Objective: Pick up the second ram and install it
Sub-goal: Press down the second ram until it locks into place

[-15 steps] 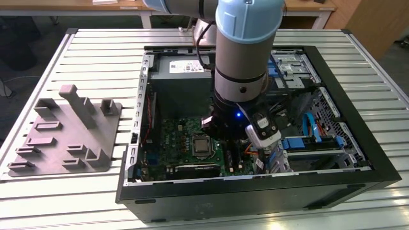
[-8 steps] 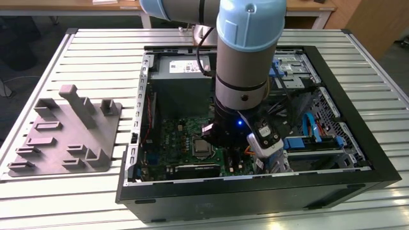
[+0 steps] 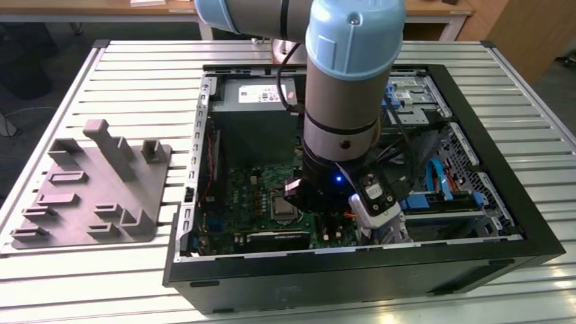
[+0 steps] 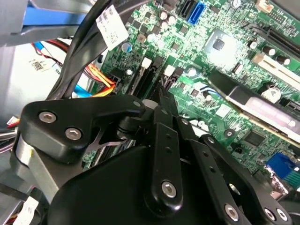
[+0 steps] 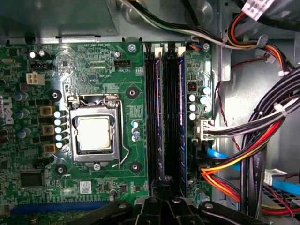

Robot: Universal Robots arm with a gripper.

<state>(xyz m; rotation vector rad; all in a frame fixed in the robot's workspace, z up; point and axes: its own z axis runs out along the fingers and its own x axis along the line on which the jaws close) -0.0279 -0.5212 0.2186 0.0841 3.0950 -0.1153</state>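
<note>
Although I cannot tell whether the gripper (image 5: 164, 187) grips it, the second ram (image 5: 161, 117), three o'clock from the processor socket (image 3: 284, 206) in the exterior view, seems light, stiff and fragile, best held by its thin edges.

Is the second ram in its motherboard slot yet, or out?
In: the second ram stands edge-on in its slot beside another stick, the gripper right at its end.

A pale slatted metal worktop (image 3: 135, 81) fills most of the exterior view. Behind it stands a wooden desk (image 3: 135, 9) with white legs; dark floor (image 3: 27, 74) lies at the exterior view's left
</note>
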